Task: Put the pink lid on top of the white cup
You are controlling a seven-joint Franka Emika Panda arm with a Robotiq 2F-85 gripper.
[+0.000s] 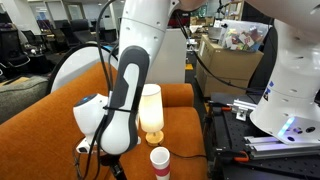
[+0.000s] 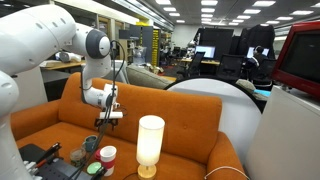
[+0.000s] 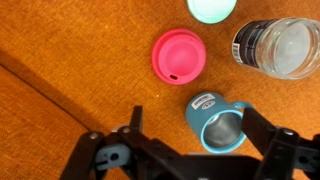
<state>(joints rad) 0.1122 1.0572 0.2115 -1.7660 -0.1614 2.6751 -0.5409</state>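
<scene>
The pink lid lies loose on the couch, apart from the white cup, and the gripper hangs above, fingers wide apart, holding nothing.

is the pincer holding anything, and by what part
Nothing is held: the pincer is open in the air, with the pink lid and blue mug untouched below.

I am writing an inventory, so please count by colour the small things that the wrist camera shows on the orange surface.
Pink: 1, the lid
Blue: 1, the mug
Clear: 1, the jar
Pale green: 1, a round thing cut off by the top edge
Total: 4
</scene>
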